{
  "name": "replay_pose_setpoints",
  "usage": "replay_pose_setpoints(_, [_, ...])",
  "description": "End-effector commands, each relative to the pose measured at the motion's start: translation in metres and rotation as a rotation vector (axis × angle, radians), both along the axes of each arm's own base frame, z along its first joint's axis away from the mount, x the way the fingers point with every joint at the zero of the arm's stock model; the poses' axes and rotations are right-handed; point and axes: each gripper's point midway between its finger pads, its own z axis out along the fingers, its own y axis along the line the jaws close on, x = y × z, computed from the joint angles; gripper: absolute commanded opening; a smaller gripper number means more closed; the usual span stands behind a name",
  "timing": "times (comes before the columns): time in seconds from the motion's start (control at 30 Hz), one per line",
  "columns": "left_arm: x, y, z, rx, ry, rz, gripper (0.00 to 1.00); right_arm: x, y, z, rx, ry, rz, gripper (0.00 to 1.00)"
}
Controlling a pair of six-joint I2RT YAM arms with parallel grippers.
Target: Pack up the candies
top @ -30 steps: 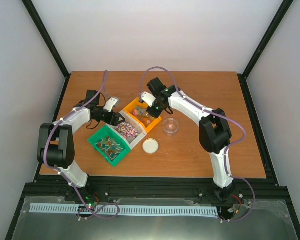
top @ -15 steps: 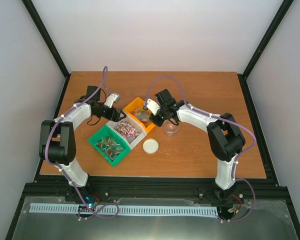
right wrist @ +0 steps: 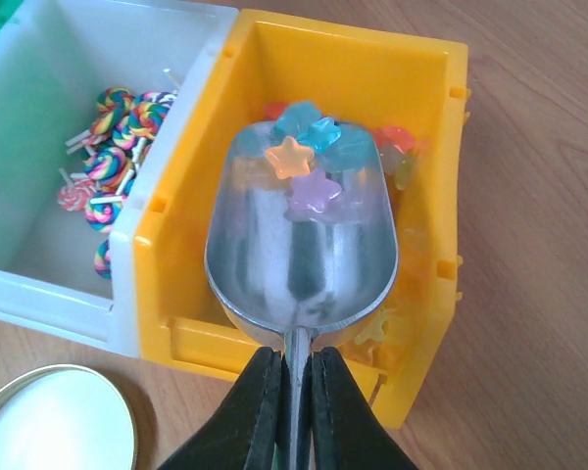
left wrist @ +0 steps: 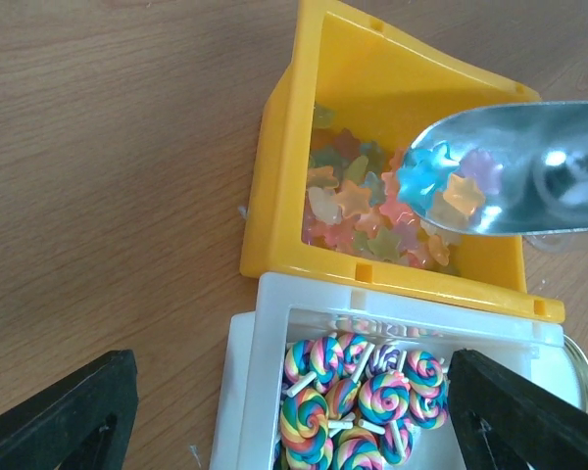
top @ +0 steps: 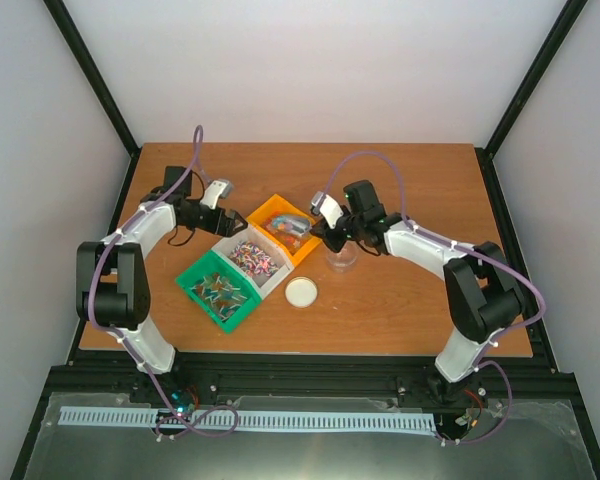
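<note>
Nearest you, bare wood runs along the front edge of the worktop point(top: 380, 325), well short of both claws. A round white lid point(top: 301, 291) lies flat on it, nearer than the right claw point(right wrist: 294, 370) and slightly to its left. A clear round jar point(top: 341, 255) stands just on the near side of that claw. The right claw is clenched on the handle of the silver scoop point(right wrist: 300, 257), whose bowl hangs over the yellow bin point(right wrist: 426, 196) to the claw's left. A few star candies point(right wrist: 309, 162) sit at the scoop's far lip; more lie in the yellow bin beneath.

Left of that bin and touching it is the white bin point(right wrist: 39, 284) of lollipops point(left wrist: 358, 397), then the green bin point(top: 188, 282), the three in a slanted row. Your left claw point(left wrist: 294, 411) hangs released, fingers point(left wrist: 64, 421) wide apart, with the white bin's corner below it and the yellow bin just to its right.

Beyond both claws the wood is bare to the far edge, and right of the right claw it is bare to the side edge. White walls point(top: 310, 70) close three sides, with black posts point(top: 90, 75) at the far corners.
</note>
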Motion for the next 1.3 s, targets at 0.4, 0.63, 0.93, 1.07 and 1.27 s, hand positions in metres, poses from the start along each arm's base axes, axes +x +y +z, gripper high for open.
replay_pose_setpoints(0.4, [0.000,0.000,0.040,-0.059,-0.065,-0.001,0.91,-0.019,-0.019,0.041,0.223,-0.175,0.097,0.03])
replay_pose_setpoints(0.63, [-0.002,0.000,0.042,-0.059,-0.066,-0.010,0.91,-0.016,-0.026,0.046,0.240,-0.242,0.081,0.03])
replay_pose_setpoints(0.93, [-0.006,0.000,0.044,-0.056,-0.079,-0.029,0.90,-0.015,-0.043,0.035,0.095,-0.180,0.030,0.03])
replay_pose_setpoints(1.07, [-0.007,-0.001,0.044,-0.058,-0.088,-0.040,0.90,-0.027,-0.050,0.036,0.058,-0.163,0.041,0.03])
replay_pose_setpoints(1.27, [-0.007,-0.002,0.045,-0.064,-0.093,-0.042,0.89,-0.043,-0.050,0.051,0.126,-0.142,0.070,0.03])
